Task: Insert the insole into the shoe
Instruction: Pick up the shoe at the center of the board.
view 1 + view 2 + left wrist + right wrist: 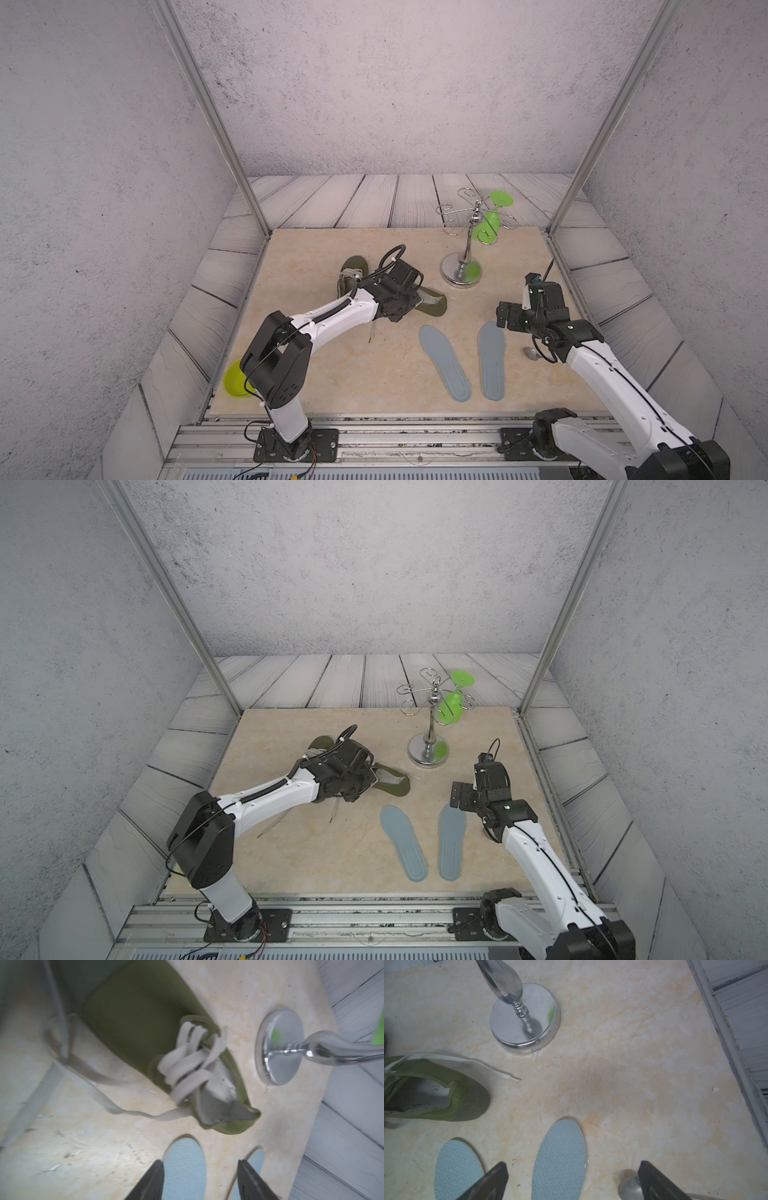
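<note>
Left of centre on the beige marble-look tabletop [332,374] lies the olive canvas shoe [135,1022], laces loose; the left gripper [200,1161] hovers over it, jaws apart, nothing between them. Near-right of the shoe, the left insole [444,361] and right insole [491,361] lie flat, both outside it. Spread wide and empty, the right gripper [573,1163] hangs over the right insole's far end. Pick-up seems the step in hand: next, those jaws must drop and pinch the thin edge, while the left arm steadies the shoe's opening
</note>
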Robot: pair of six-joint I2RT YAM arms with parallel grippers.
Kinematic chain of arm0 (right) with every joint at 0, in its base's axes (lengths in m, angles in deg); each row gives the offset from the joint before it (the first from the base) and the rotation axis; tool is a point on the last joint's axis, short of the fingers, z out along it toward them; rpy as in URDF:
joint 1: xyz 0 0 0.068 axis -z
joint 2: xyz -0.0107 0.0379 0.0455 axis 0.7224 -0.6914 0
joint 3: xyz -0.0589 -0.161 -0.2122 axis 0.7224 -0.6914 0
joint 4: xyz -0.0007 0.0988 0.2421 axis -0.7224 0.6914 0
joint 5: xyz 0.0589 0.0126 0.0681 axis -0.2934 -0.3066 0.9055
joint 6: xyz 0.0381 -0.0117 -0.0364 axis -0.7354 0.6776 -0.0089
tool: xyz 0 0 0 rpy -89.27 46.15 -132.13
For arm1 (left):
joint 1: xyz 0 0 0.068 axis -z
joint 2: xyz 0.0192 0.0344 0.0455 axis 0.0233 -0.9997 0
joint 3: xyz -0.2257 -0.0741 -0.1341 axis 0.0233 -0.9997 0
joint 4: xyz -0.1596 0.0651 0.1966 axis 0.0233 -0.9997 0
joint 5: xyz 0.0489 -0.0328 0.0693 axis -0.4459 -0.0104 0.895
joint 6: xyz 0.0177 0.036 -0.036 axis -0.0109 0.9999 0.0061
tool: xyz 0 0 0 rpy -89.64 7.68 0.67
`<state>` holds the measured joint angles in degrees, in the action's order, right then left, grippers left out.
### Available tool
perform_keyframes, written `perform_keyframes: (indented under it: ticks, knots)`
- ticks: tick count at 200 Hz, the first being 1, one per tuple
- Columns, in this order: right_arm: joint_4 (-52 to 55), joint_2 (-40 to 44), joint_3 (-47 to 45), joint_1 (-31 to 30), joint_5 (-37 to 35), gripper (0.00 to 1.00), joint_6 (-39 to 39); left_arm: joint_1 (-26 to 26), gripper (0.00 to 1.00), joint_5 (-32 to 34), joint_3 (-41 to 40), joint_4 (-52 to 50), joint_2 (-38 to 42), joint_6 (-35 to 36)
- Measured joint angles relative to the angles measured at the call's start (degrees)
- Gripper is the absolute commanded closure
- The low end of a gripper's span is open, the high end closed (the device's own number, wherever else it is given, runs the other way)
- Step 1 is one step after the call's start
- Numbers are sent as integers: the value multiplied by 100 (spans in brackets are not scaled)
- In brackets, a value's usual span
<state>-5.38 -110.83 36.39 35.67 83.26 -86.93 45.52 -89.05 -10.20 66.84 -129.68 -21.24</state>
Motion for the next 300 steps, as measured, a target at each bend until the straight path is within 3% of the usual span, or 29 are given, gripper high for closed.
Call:
perform_keyframes:
  ticks: [75,157,185,211,253,300]
  knots:
    - [-7,0,0,0,-55,1,22,577,47,835,122,258,-533,-1587]
    - [-4,0,0,0,-50,1,24,612,48,1617,323,-59,-896,-2194]
    - [-2,0,0,0,-46,1,22,485,52,1600,323,15,-1008,-2170]
    - [-4,0,0,0,-46,1,24,321,61,1521,332,48,-1228,-2017]
    - [-2,0,0,0,-46,1,24,260,100,1508,743,-199,-1447,-1401]
    - [2,0,0,0,-46,1,24,236,100,1611,1690,-828,-1565,85]
